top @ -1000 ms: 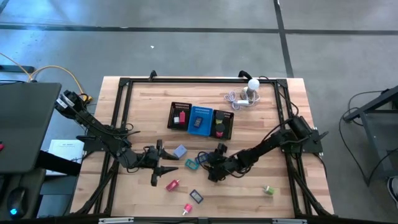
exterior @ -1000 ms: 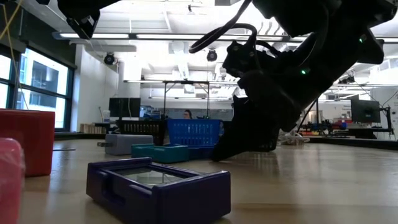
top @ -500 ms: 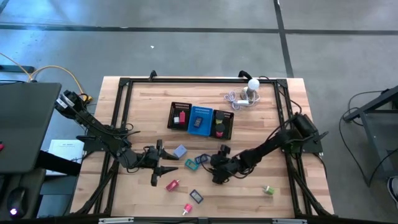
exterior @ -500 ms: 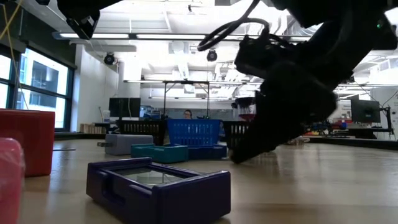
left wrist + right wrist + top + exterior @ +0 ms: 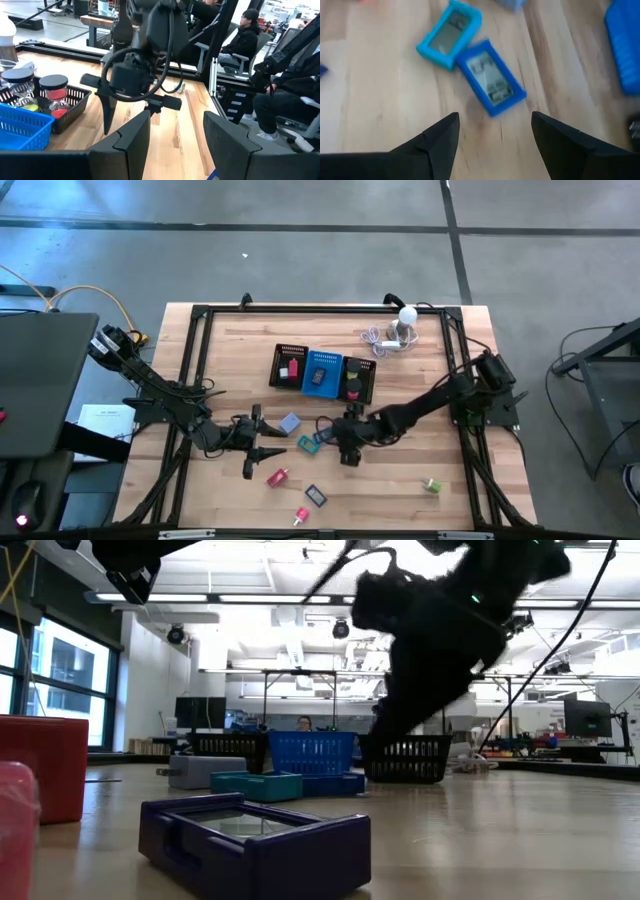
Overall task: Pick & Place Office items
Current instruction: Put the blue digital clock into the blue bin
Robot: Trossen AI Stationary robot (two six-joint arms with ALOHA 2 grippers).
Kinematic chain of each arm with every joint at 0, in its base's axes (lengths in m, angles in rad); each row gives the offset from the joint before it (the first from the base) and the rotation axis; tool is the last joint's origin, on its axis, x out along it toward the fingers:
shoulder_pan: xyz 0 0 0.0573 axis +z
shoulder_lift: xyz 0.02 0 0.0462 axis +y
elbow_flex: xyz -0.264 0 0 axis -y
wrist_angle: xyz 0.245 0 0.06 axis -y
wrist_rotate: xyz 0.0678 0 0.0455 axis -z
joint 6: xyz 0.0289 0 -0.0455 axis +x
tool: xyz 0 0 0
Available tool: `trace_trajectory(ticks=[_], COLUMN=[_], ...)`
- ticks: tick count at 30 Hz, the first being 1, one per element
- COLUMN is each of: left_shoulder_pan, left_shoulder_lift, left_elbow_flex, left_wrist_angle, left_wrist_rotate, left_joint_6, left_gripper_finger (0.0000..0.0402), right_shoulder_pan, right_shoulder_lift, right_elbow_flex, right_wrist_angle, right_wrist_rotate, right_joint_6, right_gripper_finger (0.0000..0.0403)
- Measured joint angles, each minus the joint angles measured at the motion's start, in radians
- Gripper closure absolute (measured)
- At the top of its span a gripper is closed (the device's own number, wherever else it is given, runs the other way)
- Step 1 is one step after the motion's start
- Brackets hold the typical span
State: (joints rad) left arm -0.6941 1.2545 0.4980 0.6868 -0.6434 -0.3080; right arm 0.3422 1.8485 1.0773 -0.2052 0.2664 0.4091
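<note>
A: Just ahead of the right gripper (image 5: 492,145), flat on the pale plank table (image 5: 400,500): two shallow rectangular cases, corner to corner. Teal case (image 5: 449,33) on the far side, blue case (image 5: 491,77) nearer, both with rounded edges and a clear window in the lid.

B: Fingers?

A: Apart, nothing between the two dark wedge-shaped fingers (image 5: 440,142). Hanging above the wood, clear of both cases.

B: And from overhead?

A: Same right gripper (image 5: 347,452) just beside the blue case (image 5: 323,436), with the teal case (image 5: 307,445) touching that one on the side away from the gripper. Well off beyond the gripper's outer side, alone near the table's corner: a small green piece (image 5: 431,486).

B: Left side?

A: Left gripper (image 5: 268,448) high over the table, fingers spread and empty; same in its wrist view (image 5: 175,135). Close past its tips, a grey-blue block (image 5: 291,422), squarish and matte. Nearer the table's front edge from it: a pink-red piece (image 5: 277,476), a dark purple case (image 5: 316,496) with a glassy top, a pink piece (image 5: 301,516).

B: Tray?

A: Black mesh tray (image 5: 285,352), blue plastic basket as its middle bay, beyond both grippers.
</note>
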Motion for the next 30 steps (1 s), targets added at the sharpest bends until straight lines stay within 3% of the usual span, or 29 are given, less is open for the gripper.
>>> trace_trajectory(ticks=[5, 14, 21, 27, 30], left_shoulder_pan=[0.0, 0.0, 0.0, 0.0, 0.0], left_shoulder_lift=[0.0, 0.0, 0.0, 0.0, 0.0], left_elbow_flex=[0.0, 0.0, 0.0, 0.0, 0.0], left_wrist_angle=[-0.011, -0.025, -0.026, -0.026, -0.026], left_wrist_rotate=[0.0, 0.0, 0.0, 0.0, 0.0], left_joint_6=[-0.01, -0.013, -0.014, -0.014, -0.014], left_gripper_finger=[0.0224, 0.0224, 0.0224, 0.0224, 0.0224], right_shoulder_pan=[-0.029, -0.077, -0.102, -0.102, -0.104], right_shoulder_lift=[0.001, 0.005, 0.005, 0.005, 0.005], right_elbow_flex=[0.067, 0.126, 0.126, 0.126, 0.126], right_wrist_angle=[-0.075, -0.121, -0.118, -0.1, -0.1], right_wrist_rotate=[-0.088, -0.139, -0.146, -0.246, -0.232], right_joint_6=[-0.096, -0.197, -0.183, -0.175, -0.195], right_gripper_finger=[0.0165, 0.0165, 0.0165, 0.0165, 0.0165])
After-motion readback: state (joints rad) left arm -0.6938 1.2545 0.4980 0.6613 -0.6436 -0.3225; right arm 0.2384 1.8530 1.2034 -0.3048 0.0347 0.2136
